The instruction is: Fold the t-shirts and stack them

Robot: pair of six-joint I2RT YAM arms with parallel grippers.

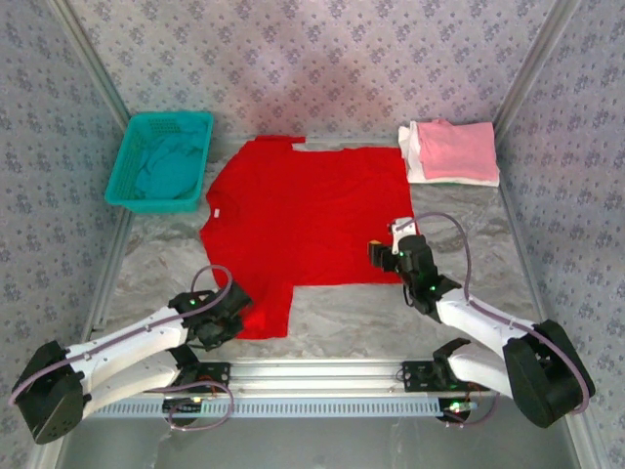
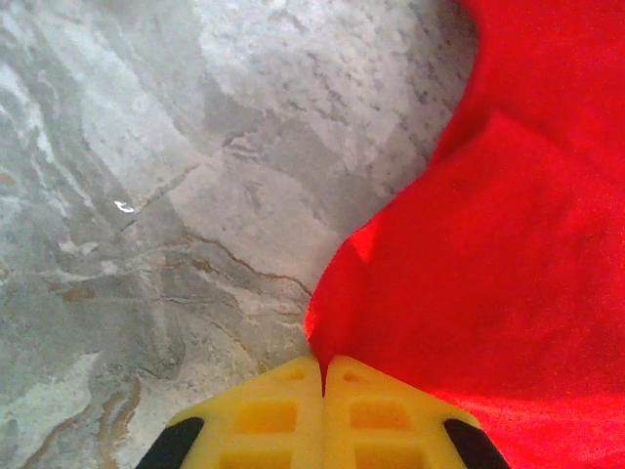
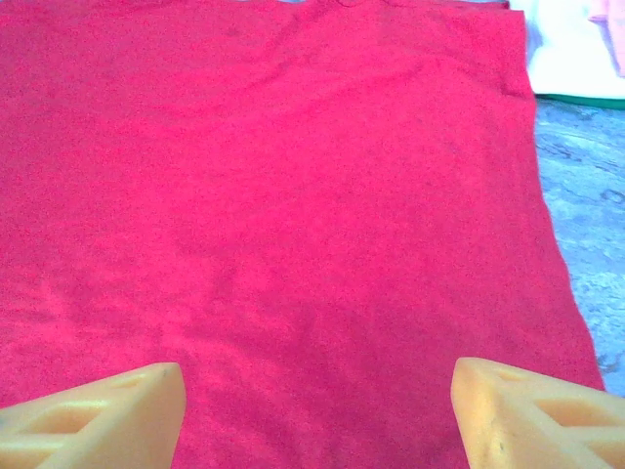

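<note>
Pinching red shirt (image 1: pixel 312 215) edge w/ L gripper (image 2: pixel 323 376), jaws closed; R gripper (image 3: pixel 317 379) spread wide above it. Pink (image 1: pixel 457 151) & white (image 1: pixel 414 156) already stacked; red unfolded, teal (image 1: pixel 168 168) in basket (image 1: pixel 125 156).

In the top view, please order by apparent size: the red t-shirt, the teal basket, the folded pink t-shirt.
1. red t-shirt, spread flat, clearly largest.
2. teal basket.
3. pink t-shirt, folded, somewhat smaller than the basket.
</note>
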